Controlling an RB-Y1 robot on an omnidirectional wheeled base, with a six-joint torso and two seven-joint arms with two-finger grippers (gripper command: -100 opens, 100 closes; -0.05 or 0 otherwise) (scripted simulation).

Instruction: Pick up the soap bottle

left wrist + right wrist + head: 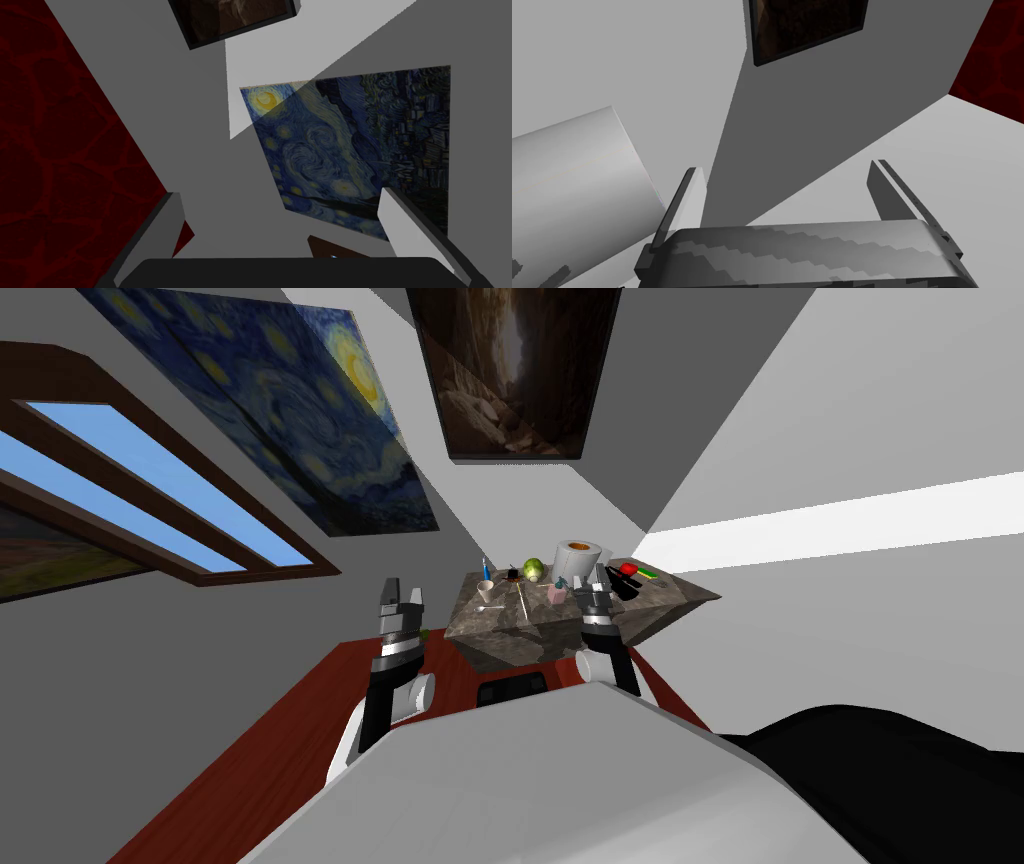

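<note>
- I read the small pink soap bottle with the dark teal pump top as the task's thing, though it is too small to be sure; it stands upright on the mottled grey stone table (pixel 520 638), just in front of the white paper roll and just right of the frame's centre in the head view
- My right gripper (pixel 595 585) hangs over the table's right part, just below the fat white paper roll (pixel 578 558); the bottle lies to its left, close beside it
- In the right wrist view its blades (pixel 786 166) are spread and empty, the roll (pixel 577 170) just outside one finger
- My left gripper (pixel 402 586) is released too (pixel 280 192), off the table's left edge, the bottle up and to its right
- By my judgement the right arm has the clearer line, closing across the upright body
</note>
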